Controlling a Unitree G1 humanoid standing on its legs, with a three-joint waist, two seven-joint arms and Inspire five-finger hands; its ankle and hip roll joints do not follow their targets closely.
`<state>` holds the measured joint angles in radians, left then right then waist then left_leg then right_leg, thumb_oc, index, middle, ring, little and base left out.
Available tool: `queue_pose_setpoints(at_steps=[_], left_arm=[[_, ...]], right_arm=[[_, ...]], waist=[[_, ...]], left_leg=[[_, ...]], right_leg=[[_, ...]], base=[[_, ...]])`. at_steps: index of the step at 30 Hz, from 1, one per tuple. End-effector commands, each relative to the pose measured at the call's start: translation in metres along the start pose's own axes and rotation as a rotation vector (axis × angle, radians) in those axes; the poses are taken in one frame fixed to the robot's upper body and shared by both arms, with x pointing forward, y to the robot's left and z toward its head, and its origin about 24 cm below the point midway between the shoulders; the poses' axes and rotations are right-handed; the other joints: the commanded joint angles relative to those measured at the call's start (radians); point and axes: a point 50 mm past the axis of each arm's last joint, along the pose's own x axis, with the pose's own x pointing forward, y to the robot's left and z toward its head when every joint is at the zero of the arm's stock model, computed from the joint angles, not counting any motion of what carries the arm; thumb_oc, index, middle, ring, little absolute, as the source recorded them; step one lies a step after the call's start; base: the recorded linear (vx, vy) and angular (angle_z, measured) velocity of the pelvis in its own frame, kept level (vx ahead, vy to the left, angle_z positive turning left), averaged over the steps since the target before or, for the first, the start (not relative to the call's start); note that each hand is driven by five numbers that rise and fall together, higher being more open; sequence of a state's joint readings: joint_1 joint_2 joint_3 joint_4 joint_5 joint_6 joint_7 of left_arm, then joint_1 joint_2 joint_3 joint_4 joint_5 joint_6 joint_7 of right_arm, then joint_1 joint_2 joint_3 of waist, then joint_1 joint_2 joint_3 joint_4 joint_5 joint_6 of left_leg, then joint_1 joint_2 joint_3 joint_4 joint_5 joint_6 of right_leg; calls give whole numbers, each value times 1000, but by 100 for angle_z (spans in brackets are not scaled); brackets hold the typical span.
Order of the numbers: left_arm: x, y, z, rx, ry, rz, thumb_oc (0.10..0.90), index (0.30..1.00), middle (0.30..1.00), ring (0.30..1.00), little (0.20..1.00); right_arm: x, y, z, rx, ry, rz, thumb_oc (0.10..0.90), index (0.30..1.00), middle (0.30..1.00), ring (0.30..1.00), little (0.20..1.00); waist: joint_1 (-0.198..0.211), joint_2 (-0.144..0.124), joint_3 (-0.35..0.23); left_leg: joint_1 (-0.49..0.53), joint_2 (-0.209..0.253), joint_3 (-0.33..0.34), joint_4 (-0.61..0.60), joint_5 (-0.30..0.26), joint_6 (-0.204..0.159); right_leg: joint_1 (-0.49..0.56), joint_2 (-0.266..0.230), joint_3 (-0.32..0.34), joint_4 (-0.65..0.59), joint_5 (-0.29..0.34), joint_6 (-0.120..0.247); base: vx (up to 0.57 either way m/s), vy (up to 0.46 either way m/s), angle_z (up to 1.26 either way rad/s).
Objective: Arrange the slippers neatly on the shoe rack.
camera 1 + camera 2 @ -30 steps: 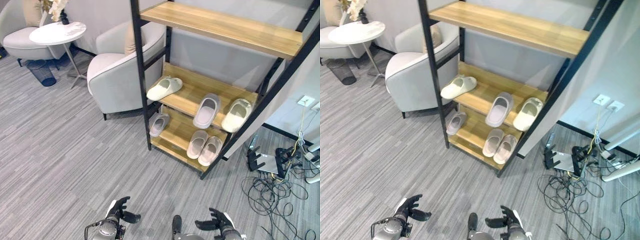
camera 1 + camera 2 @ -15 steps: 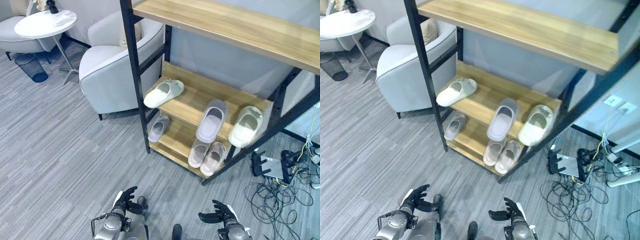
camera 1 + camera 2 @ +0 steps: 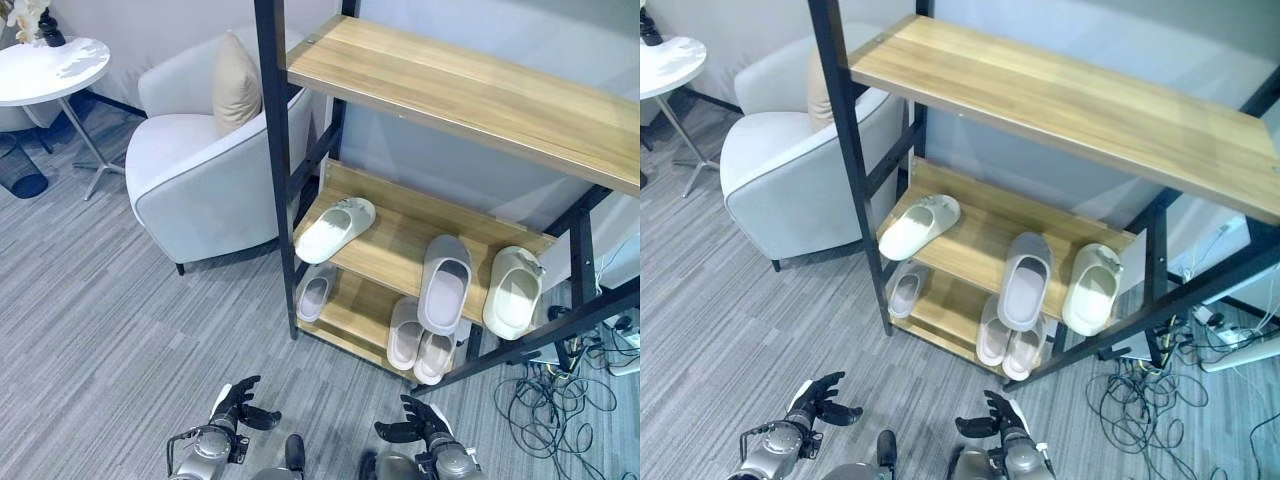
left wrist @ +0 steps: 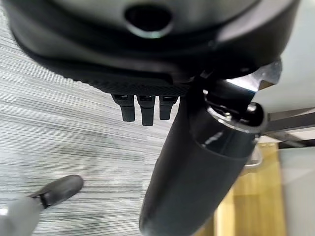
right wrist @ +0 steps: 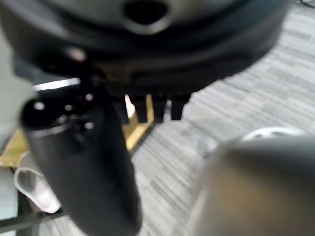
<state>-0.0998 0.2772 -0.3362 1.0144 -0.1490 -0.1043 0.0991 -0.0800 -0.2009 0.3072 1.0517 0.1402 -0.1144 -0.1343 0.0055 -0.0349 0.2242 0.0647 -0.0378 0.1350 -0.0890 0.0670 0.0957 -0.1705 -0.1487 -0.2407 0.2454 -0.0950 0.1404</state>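
Note:
The black-framed shoe rack (image 3: 400,222) has wooden shelves. On its middle shelf a cream slipper (image 3: 335,230) lies at an angle at the left, with a grey slipper (image 3: 445,284) and a second cream slipper (image 3: 512,292) at the right, heels over the front edge. The bottom shelf holds a small grey slipper (image 3: 315,295) and a pale pair (image 3: 418,343) side by side. My left hand (image 3: 237,405) and right hand (image 3: 412,428) hang low over the floor in front of the rack, both open and holding nothing. In the right wrist view a cream slipper (image 5: 34,189) shows past the thumb.
A grey armchair (image 3: 200,170) with a beige cushion (image 3: 235,85) stands right against the rack's left post. A round white side table (image 3: 50,70) is further left. Loose cables (image 3: 560,400) lie on the floor to the right of the rack. The top shelf (image 3: 470,90) is bare.
The whole picture has shifted: the camera has come closer to the rack, which now looms larger. Both hands stay low and open. No slipper has moved on the shelves.

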Motion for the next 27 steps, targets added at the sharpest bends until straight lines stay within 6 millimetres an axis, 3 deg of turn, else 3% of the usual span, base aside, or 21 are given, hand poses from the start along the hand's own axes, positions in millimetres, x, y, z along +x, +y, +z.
queue_pose_setpoints(at_steps=[1,3,4,5,7,10,14,18,19,24,25,26,27], left_arm=[[3,-10,27,11,-130,-30,800,900,900,900,900],[2,-13,30,3,-148,-43,800,900,900,900,900],[2,-14,35,6,-169,-55,800,900,900,900,900],[2,-14,35,6,-169,-55,800,900,900,900,900],[2,-15,38,4,-181,-56,800,900,900,900,900],[1,-15,37,-2,-180,-52,800,900,900,900,900],[1,-18,37,-9,-179,-55,800,900,900,900,900],[2,-20,39,-2,-181,-59,800,900,900,900,900],[3,-21,35,11,-159,-65,800,900,900,900,900],[5,-21,34,30,-151,-63,800,900,900,900,900],[6,-17,33,37,-142,-47,800,900,900,900,900],[6,-17,33,37,-142,-47,800,900,900,900,900],[7,-11,35,30,-147,-27,800,900,900,900,900]], right_arm=[[2,-21,10,-18,-57,-61,800,900,900,900,900],[0,-24,7,-16,-54,-74,800,900,900,900,900],[0,-28,7,5,-61,-88,800,900,900,900,900],[0,-28,7,6,-61,-88,800,900,900,900,900],[1,-30,13,0,-85,-93,800,900,900,900,900],[1,-31,13,-13,-82,-91,800,900,900,900,900],[2,-34,15,-44,-91,-93,800,900,900,900,900],[2,-38,12,-76,-74,-97,800,900,900,900,900],[2,-36,10,-88,-58,-85,800,900,900,900,900],[4,-30,16,-87,-73,-68,800,900,900,900,900],[6,-27,25,-104,-101,-59,800,900,900,900,900],[6,-27,25,-104,-101,-59,800,900,900,900,900],[8,-23,38,-112,-143,-48,800,900,900,900,900]], waist=[[-8,-12,-12],[-3,-19,-23],[-6,-28,-19],[-6,-27,-20],[6,-32,-9],[15,-33,-4],[39,-40,-5],[54,-16,-12],[36,-3,-24],[29,2,-24],[37,4,-19],[37,4,-19],[54,12,-2]], left_leg=[[-2,3,-63,113,-174,-71],[-8,-1,-52,170,-194,-90],[-59,17,-35,292,-180,-126],[-63,19,-35,300,-184,-126],[-127,28,-56,429,-154,-146],[-158,32,-90,467,-167,-146],[-174,51,-189,362,-176,-158],[-150,41,-336,241,-142,-169],[-111,48,-333,182,-139,-161],[-91,19,-295,129,-136,-131],[-88,12,-259,107,-133,-117],[-88,12,-259,107,-133,-116],[-105,18,-224,111,-126,-105]], right_leg=[[66,64,13,-125,100,-24],[114,69,2,-179,97,-36],[149,76,14,-211,96,-56],[148,78,14,-212,96,-56],[168,86,27,-229,92,-78],[186,93,44,-248,84,-82],[208,88,88,-266,75,-70],[204,97,153,-242,66,-65],[187,85,167,-220,66,-54],[124,36,205,-209,116,-7],[90,10,214,-218,153,23],[90,10,214,-218,153,23],[51,-6,164,-189,156,24]], base=[[224,-80,14],[212,-88,30],[85,-60,29],[69,-56,7],[38,-7,-10],[49,48,-42],[86,103,-49],[87,224,-55],[50,376,-69],[-46,280,-56],[-85,171,-53],[-226,286,-90],[-208,164,-91]])
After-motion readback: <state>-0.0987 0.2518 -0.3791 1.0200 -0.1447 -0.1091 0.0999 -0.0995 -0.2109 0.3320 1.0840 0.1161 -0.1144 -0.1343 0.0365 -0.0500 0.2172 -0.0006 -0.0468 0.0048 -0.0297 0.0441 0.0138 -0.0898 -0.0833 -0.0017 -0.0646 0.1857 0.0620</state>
